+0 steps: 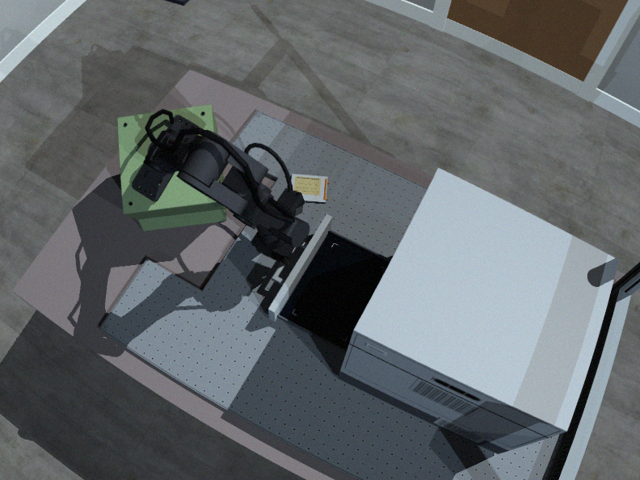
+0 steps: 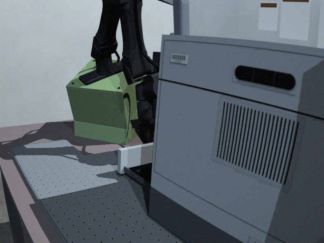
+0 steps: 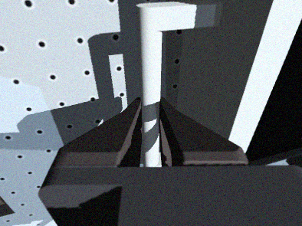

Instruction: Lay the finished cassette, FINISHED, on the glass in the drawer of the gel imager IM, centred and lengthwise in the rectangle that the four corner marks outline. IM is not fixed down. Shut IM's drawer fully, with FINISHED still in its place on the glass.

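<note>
The gel imager IM (image 1: 480,288) (image 2: 216,118) is a big white box on the right of the board. Its drawer is pulled out towards the arm. The dark glass (image 1: 341,283) with white corner marks (image 1: 334,244) is bare. The drawer's white front (image 1: 301,267) (image 2: 132,156) (image 3: 264,72) carries a white bar handle (image 3: 150,60). My gripper (image 1: 278,260) (image 3: 150,105) is shut on this handle, just outside the drawer front. The cassette FINISHED (image 1: 309,187), a small yellow-and-white card, lies flat on the perforated board behind the drawer front, beside the arm. In the exterior view the imager hides the fingers.
The arm stands on a green pedestal (image 1: 175,197) (image 2: 97,110) at the board's back left. The grey perforated board (image 1: 187,341) (image 2: 81,199) lies on a pinkish table. A grey post (image 2: 181,13) rises behind the imager.
</note>
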`<state>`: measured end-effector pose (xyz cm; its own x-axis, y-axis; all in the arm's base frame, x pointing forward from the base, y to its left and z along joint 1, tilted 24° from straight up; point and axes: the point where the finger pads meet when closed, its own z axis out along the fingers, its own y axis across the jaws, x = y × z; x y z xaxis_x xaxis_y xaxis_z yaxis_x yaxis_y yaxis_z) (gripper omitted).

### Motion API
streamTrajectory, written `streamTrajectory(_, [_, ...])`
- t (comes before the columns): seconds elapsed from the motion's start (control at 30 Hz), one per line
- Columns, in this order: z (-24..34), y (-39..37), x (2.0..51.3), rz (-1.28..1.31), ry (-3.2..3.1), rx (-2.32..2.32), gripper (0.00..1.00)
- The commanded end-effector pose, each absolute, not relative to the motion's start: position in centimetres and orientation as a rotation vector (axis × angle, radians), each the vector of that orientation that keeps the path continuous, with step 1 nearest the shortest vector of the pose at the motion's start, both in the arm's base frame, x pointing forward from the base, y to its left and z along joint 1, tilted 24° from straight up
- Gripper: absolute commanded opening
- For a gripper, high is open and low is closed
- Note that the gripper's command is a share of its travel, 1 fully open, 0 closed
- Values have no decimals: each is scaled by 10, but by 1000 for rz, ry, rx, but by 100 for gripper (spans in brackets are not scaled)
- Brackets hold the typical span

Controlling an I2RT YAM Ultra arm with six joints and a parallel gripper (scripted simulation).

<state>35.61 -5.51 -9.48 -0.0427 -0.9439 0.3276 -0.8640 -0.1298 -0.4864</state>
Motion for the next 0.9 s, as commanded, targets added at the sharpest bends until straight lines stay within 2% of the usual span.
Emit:
streamTrajectory(0.0, [-98,-51,343,-863,1993,-2100,0])
streamTrajectory(0.87, [-97,-52,338,-878,1988,-2094,0])
